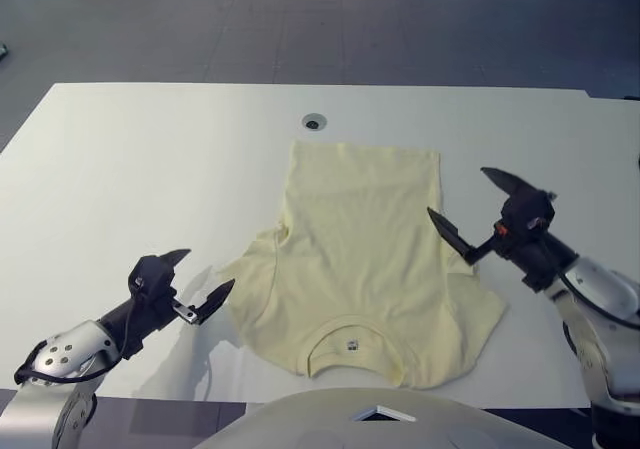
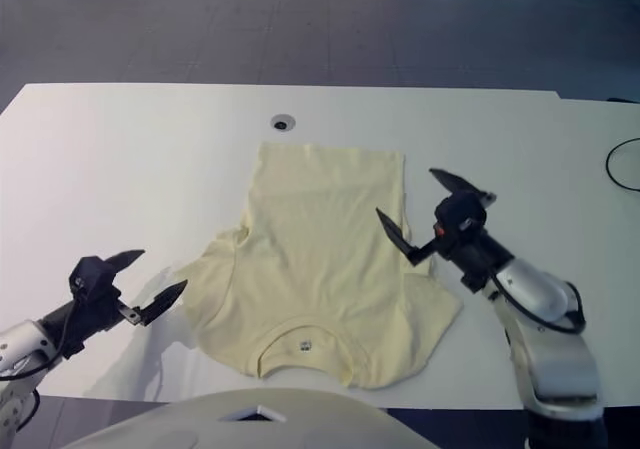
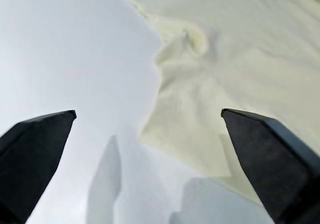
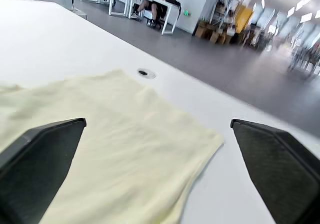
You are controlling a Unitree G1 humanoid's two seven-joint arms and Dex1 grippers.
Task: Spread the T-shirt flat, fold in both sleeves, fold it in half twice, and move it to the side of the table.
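1. One T-shirt lies on the counter. It is pale yellow, soft knit cloth, mostly flat with faint creases.
2. Its ribbed, curved collar is at the near edge of the counter, towards me, and its straight hem points away.
3. Both of its two sleeves are spread outwards. The left sleeve has a small bunched pucker at the armpit, and the right sleeve lies smoother.
4. The counter is white, smooth and matte, with one round metal grommet just beyond the hem.
5. My left end effector hangs over bare counter just beside the left sleeve. Its two black, pointed fingers are spread wide and grip nothing.
6. My right end effector is at the shirt's right edge, above the cloth. Its two black, tapering fingers are also spread wide and empty. Neither tip touches the fabric.
7. One thin black cable loops at the counter's far right edge.
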